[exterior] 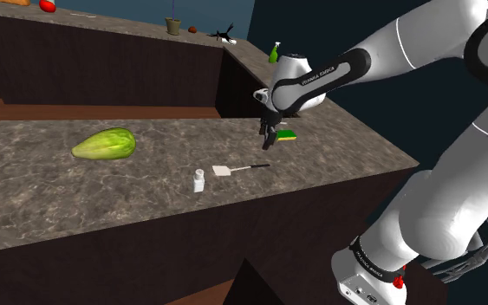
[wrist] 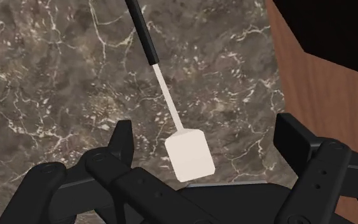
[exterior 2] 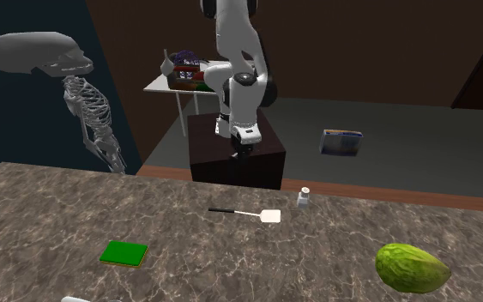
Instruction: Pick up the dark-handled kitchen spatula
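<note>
1. The end effector (wrist: pixel 205 127) is released: in the wrist view its two black fingers (wrist: pixel 121 137) stand well apart with nothing clasped between them
2. The spatula (wrist: pixel 165 89) lies flat on the marbled desk (wrist: pixel 50 95), below the end effector and apart from it. Its pale blade (wrist: pixel 190 156) sits under the gap between the fingers, nearer one finger than the other, and its dark handle (wrist: pixel 140 28) runs away from the end effector
3. The spatula's long axis crosses the line joining the two fingers at close to a right angle, with a slight slant. I judge the fingers would close across its narrow width, so little turning of the hand seems needed. The main move left is a descent, perhaps with a shift along the shaft toward the handle
4. There is one arm only, so no choice of side arises
5. The shoulder view adds height: the end effector (exterior: pixel 270 132) hangs clear above the desk, with the spatula (exterior: pixel 240 168) lower and to that view's left. A small white shaker (exterior: pixel 198 180) stands just beyond the blade, and a green sponge (exterior: pixel 286 135) lies near the end effector on the other side
6. The second exterior view shows the spatula (exterior 2: pixel 248 213) end to end, and the shaker (exterior 2: pixel 303 198) near the blade but apart from it
</note>
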